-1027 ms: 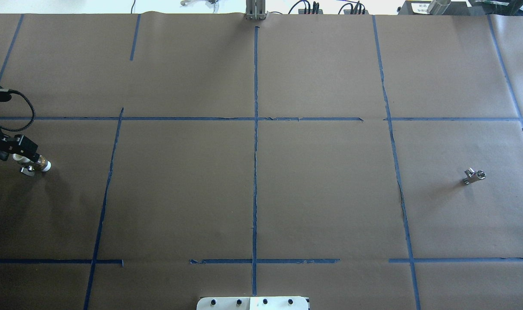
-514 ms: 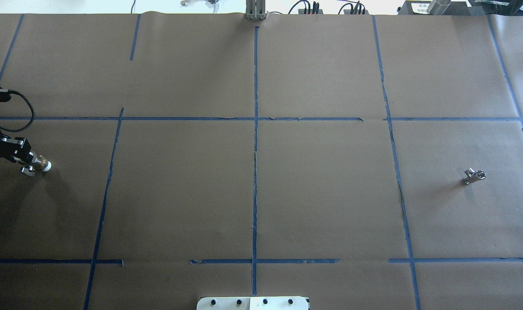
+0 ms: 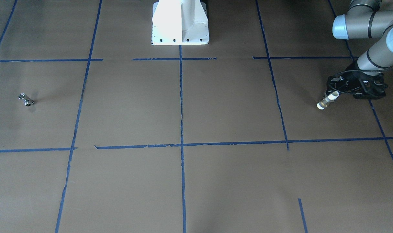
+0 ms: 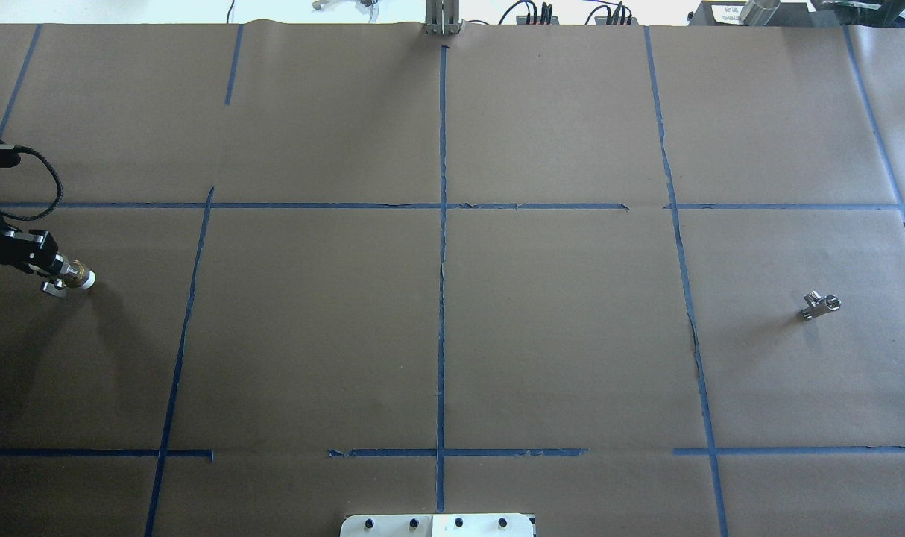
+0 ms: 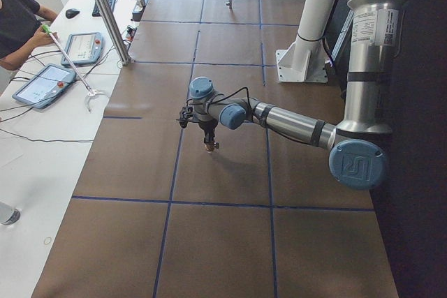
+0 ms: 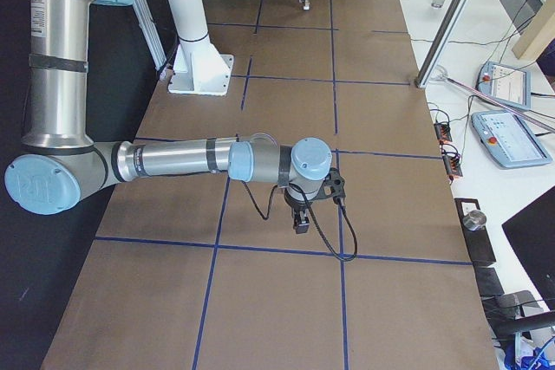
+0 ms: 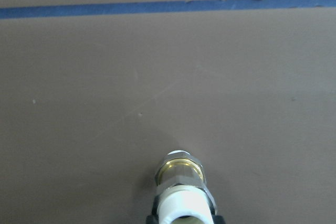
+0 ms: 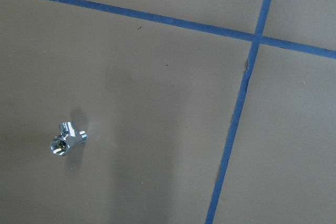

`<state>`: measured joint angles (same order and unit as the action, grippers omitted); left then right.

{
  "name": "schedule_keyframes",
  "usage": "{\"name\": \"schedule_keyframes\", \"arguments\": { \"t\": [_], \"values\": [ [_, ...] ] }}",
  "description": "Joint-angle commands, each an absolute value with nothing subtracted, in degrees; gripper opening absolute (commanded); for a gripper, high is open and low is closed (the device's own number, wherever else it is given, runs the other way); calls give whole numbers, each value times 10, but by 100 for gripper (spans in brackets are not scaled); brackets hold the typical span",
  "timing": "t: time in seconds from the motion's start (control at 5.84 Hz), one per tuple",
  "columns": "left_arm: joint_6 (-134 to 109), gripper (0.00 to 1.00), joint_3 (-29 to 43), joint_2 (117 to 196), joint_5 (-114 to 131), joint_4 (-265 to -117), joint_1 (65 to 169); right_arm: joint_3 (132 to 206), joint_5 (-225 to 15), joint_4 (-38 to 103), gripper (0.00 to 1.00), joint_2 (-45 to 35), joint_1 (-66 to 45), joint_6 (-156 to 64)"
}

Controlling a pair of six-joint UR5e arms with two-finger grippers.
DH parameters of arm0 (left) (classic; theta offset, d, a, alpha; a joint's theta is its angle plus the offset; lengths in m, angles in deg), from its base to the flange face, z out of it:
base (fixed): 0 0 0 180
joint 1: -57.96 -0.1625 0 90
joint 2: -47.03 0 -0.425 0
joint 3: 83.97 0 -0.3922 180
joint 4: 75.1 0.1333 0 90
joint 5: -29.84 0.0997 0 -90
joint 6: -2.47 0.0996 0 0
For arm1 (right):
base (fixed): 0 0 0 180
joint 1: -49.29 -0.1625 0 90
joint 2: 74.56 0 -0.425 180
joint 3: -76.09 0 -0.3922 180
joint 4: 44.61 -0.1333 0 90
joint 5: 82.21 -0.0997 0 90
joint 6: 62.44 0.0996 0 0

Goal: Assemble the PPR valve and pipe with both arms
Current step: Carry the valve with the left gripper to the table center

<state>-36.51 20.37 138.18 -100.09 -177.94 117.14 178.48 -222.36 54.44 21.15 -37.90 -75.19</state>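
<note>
PPR valve [image 3: 326,101]: white-ended brass-ribbed fitting, clamped in black left gripper [image 3: 333,94].
Pipe [image 4: 820,305]: chrome T-piece lying on bench [image 4: 557,335].
Right gripper [image 6: 301,219]: empty; cannot tell whether open or closed.

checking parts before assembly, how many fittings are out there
2. The PPR valve sits in the left gripper at the left end of the table; the pipe lies loose toward the right end. None look hidden.

PPR valve [image 4: 77,278] was held in the left gripper [image 4: 54,268] at the far left edge of the table [image 4: 452,335]. The pipe [image 4: 820,305] lay on the table well apart, over on the robot's right. The pedestal base [image 3: 180,22] stood at mid-table on the robot's side, approx. btwn the two.
</note>
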Motion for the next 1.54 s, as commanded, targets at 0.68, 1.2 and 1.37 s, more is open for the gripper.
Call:
{"name": "schedule_keyframes", "arguments": {
  "t": [0.68,1.2,1.37],
  "values": [
    [-617,0,228,1711,-910,-1588,939,1785,-2221,526,100,205,-379,-747],
    [-655,0,44,1879,-872,-1596,915,1783,-2214,515,100,198,-373,-747],
    [-669,0,25,1893,-851,-1596,896,1783,-2206,515,100,195,-369,-747]
  ]
}}
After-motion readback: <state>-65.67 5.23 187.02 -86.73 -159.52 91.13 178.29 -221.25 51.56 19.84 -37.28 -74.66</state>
